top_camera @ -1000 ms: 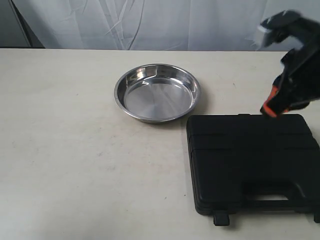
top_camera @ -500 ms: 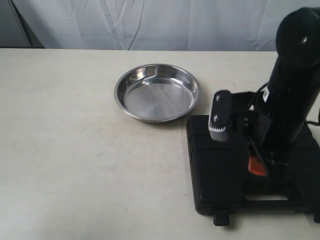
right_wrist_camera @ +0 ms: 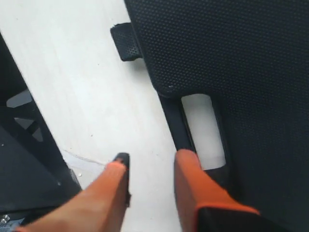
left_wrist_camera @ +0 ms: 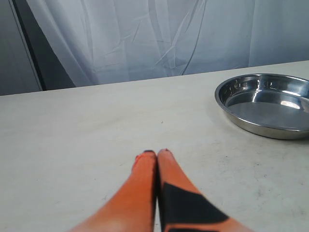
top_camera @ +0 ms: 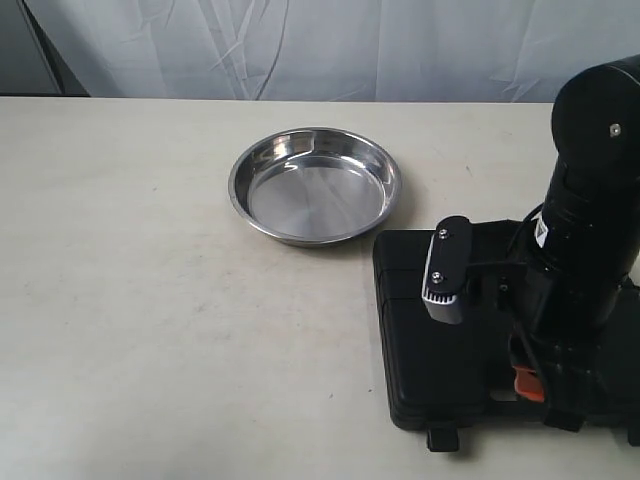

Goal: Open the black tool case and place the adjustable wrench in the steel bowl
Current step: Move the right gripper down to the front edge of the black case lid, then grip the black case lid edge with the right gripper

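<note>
The black tool case (top_camera: 440, 330) lies closed at the table's front right, handle side towards the front edge. The right arm stands over it. My right gripper (right_wrist_camera: 150, 159) is open just off the case's front edge, one orange finger (right_wrist_camera: 186, 166) by the carry handle (right_wrist_camera: 174, 123) and its slot, the other over bare table. A latch tab (right_wrist_camera: 124, 42) sticks out from the case (right_wrist_camera: 231, 58) edge. The steel bowl (top_camera: 314, 185) sits empty behind the case, also in the left wrist view (left_wrist_camera: 270, 104). My left gripper (left_wrist_camera: 157, 153) is shut and empty above bare table. The adjustable wrench is out of view.
A white curtain (top_camera: 300, 45) hangs behind the table. The pale tabletop (top_camera: 120, 280) stretches left of the bowl and case. A second latch tab (top_camera: 443, 438) juts from the case's front edge near the table's front edge.
The right arm has swung down from the back right and now stands lower over the case's front, its gripper at the handle edge. Bowl and case have not moved.
</note>
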Controlling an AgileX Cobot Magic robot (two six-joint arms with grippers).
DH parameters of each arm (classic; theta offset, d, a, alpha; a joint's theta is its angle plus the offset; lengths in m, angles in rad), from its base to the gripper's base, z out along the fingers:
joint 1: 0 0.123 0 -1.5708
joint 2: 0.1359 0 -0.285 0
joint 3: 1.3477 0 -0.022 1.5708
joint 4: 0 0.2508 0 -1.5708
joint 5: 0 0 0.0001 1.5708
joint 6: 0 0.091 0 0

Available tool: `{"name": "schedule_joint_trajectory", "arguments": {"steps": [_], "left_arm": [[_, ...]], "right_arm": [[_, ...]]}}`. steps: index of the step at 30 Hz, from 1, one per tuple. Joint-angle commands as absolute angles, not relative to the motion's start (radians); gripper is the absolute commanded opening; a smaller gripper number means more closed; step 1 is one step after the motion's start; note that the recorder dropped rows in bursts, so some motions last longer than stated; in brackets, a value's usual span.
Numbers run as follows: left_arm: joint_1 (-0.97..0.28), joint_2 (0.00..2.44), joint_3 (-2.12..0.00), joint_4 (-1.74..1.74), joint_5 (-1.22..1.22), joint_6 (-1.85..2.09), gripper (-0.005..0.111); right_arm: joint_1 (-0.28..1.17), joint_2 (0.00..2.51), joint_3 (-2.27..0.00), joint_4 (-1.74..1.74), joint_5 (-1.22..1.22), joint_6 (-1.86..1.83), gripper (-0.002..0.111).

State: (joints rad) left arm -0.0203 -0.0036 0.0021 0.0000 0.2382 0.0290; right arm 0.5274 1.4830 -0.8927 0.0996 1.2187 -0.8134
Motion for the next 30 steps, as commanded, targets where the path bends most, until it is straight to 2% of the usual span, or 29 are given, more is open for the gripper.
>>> {"name": "schedule_joint_trajectory", "arguments": {"steps": [1, 6, 15, 18, 22, 30], "left_arm": [[-0.021, 0.0, 0.0, -0.005, 0.232, 0.03, 0.0], [-0.021, 0.0, 0.0, -0.005, 0.232, 0.03, 0.0], [-0.021, 0.0, 0.0, -0.005, 0.232, 0.03, 0.0], [-0.021, 0.0, 0.0, -0.005, 0.232, 0.03, 0.0], [-0.021, 0.0, 0.0, -0.005, 0.232, 0.03, 0.0], [-0.021, 0.0, 0.0, -0.005, 0.232, 0.03, 0.0]], "right_arm": [[0.529, 1.474, -0.853, 0.088, 1.221, -0.919, 0.045], [0.529, 1.471, -0.749, 0.088, 1.221, -1.085, 0.033], [0.529, 1.454, -0.723, 0.058, 1.099, -1.086, 0.032], [0.529, 1.454, -0.722, 0.053, 1.049, -1.069, 0.036], [0.529, 1.46, -0.722, 0.053, 1.001, -1.069, 0.047], [0.529, 1.502, -0.705, 0.051, 0.893, -1.069, 0.047]]}}
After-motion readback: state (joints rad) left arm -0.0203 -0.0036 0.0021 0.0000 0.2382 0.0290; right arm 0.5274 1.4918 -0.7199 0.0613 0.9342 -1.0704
